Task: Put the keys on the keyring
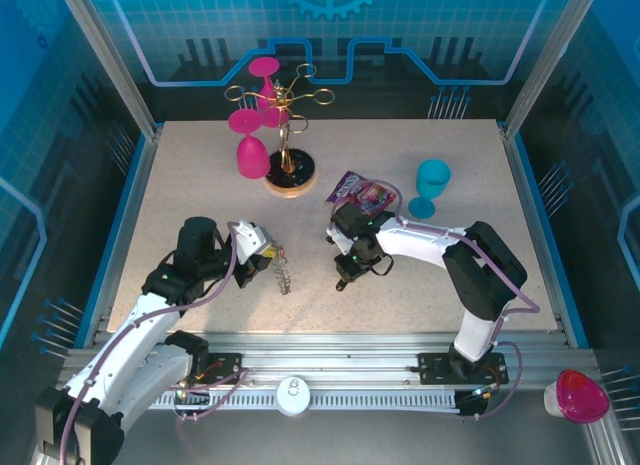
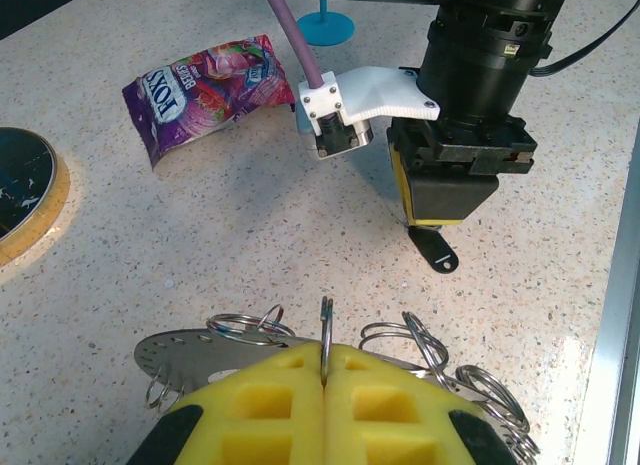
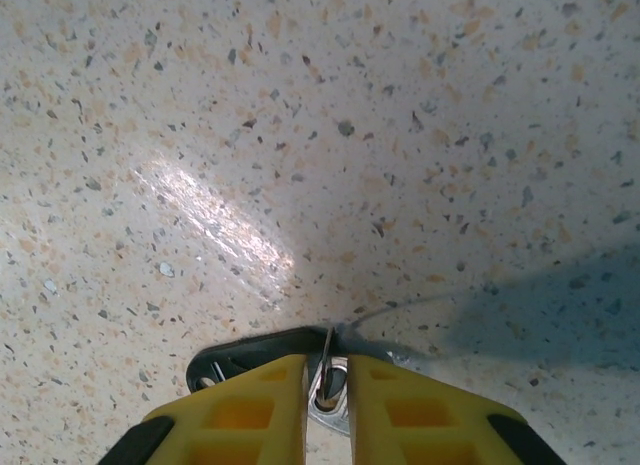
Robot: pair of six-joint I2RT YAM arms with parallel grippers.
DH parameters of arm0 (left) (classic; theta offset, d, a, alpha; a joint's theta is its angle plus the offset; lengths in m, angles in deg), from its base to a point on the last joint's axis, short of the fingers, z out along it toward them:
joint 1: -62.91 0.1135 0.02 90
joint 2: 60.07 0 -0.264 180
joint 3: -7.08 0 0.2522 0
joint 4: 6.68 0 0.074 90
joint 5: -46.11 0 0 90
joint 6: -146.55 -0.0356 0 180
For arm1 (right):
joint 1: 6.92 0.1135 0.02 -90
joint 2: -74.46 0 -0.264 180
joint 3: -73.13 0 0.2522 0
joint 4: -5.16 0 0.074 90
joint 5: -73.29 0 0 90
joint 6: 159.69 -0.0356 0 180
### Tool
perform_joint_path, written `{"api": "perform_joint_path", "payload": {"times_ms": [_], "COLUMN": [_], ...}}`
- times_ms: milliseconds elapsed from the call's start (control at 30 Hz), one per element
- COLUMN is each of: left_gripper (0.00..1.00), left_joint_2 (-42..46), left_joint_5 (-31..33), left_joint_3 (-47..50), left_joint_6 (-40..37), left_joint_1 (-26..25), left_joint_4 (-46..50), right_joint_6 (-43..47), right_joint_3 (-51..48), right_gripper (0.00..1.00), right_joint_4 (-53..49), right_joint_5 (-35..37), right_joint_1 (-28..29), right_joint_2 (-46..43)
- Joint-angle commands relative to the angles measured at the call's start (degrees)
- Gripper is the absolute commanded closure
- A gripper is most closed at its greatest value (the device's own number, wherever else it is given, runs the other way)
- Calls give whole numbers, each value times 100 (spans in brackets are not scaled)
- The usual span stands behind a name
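Observation:
My left gripper (image 1: 268, 257) (image 2: 325, 350) is shut on one upright silver wire loop of the keyring (image 1: 284, 277), a flat grey ring (image 2: 175, 350) fringed with wire loops, held well above the table. To its right, my right gripper (image 1: 345, 278) (image 2: 440, 220) (image 3: 327, 363) points straight down at the table. Its yellow pads are nearly closed on a small silver metal piece (image 3: 330, 403) with a thin wire edge. A small black tab (image 2: 437, 252) (image 3: 240, 350) with a hole sticks out beneath them against the tabletop. The red-headed key is hidden.
A purple snack pouch (image 1: 362, 193) (image 2: 205, 80) lies behind the right gripper, beside a teal cup (image 1: 432, 185). The gold glass stand (image 1: 288, 170) with pink glasses is at the back centre. The table's metal front rail (image 2: 615, 315) is close at the front.

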Motion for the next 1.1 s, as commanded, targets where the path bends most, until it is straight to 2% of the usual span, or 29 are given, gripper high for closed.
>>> {"api": "perform_joint_path", "payload": {"times_ms": [0,700,900,1067], "left_gripper": [100,100,100,100], "left_joint_2": [3,28,34,39], "left_joint_5": [-217,-243,-241,-232], "left_joint_3": [-93,-128,-137,-145], "left_joint_6": [-92,-135,-155,-194], "left_joint_1": [-34,-34,-34,-34], "left_joint_4": [-84,9,40,101], "right_joint_6": [52,39,32,45], "right_joint_3": [71,300,322,335], "right_gripper": [81,86,91,100], "right_joint_4": [-215,-243,-268,-261], "right_joint_5": [-18,-10,-18,-44], "right_joint_1": [-21,29,32,32], "right_joint_2": [-24,252,285,258]}}
